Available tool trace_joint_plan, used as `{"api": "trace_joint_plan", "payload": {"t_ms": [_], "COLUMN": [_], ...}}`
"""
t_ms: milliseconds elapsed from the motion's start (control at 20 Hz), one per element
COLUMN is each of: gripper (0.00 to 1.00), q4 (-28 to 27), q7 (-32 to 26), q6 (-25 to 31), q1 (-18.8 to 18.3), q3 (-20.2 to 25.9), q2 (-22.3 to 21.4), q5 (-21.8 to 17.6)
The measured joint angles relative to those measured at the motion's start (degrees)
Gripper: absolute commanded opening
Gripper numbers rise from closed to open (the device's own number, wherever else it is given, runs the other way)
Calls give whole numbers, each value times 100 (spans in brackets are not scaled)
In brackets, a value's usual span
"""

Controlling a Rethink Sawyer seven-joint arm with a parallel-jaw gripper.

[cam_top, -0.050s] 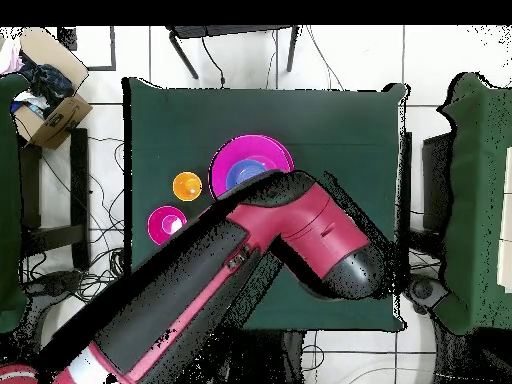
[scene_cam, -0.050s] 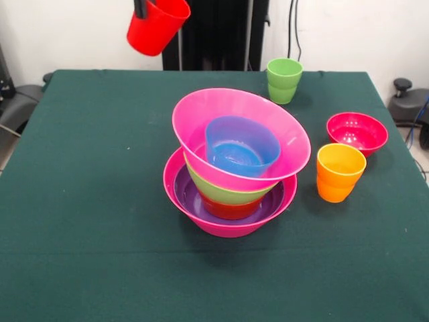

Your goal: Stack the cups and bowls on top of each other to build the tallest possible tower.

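The pincer shows only as a dark finger at the top edge of the front view, clamped on the rim of the red cup, which hangs tilted in the air well above the table, its mouth turned up and to the right; the tower stands near the middle of the green cloth, with a large hot-pink bowl as its base, a purple bowl nested inside that, an orange-red bowl in the purple one, a lime green bowl above it, and a second large hot-pink bowl on top, leaning so that its mouth tips toward the camera; inside this upper bowl sits the small blue bowl, also tilted; the lime green cup stands upright near the far edge of the table, well apart from the stack; the crimson bowl rests to the right of the tower, and the orange cup stands upright just in front of it, close but not clearly touching; in the overhead view the red and black arm reaches across the table and hides much of it, with the upper pink bowl, the orange cup and the crimson bowl showing beside it.
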Motion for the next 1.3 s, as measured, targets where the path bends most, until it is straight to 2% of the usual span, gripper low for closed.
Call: {"api": "trace_joint_plan", "payload": {"t_ms": [200,500,950,1300], "gripper": [0,0,0,0], "q4": [267,491,542,538], "q7": [30,30,30,30], "q6": [-1,-1,-1,-1], "q1": [121,83,-99,-42], "q3": [-197,-315,-314,-283], "q2": [39,41,107,301], "q5": [4,3,7,29]}}
